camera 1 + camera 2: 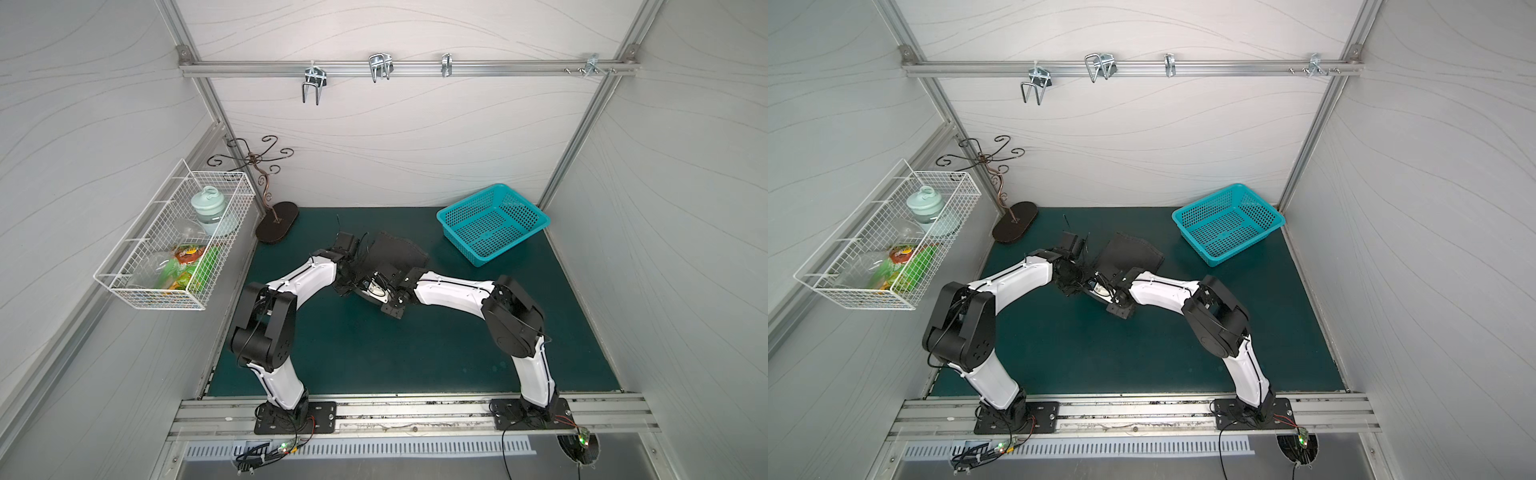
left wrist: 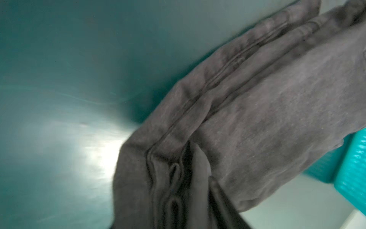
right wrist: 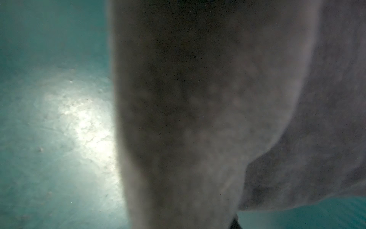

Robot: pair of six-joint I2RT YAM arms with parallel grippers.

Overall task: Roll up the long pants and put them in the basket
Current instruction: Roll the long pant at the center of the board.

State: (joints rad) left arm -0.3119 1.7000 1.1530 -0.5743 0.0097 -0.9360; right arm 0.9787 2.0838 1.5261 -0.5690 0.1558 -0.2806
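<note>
The long pants [image 1: 397, 251] lie as a compact dark grey folded bundle at the back middle of the green mat [image 1: 415, 353], seen in both top views [image 1: 1127, 253]. Both arms reach in and meet at the bundle's near edge. My left gripper [image 1: 353, 278] is at its left near corner. In the left wrist view, bunched seams of the pants [image 2: 257, 99] cover the jaws and only one dark finger [image 2: 223, 202] shows. My right gripper [image 1: 376, 286] is shut on a thick fold. That fold of the pants [image 3: 198, 99] fills the right wrist view.
A teal plastic basket [image 1: 492, 222] stands at the back right of the mat. A metal stand on a dark oval base [image 1: 277, 221] is at the back left. A white wire basket [image 1: 174, 245] with several items hangs on the left wall.
</note>
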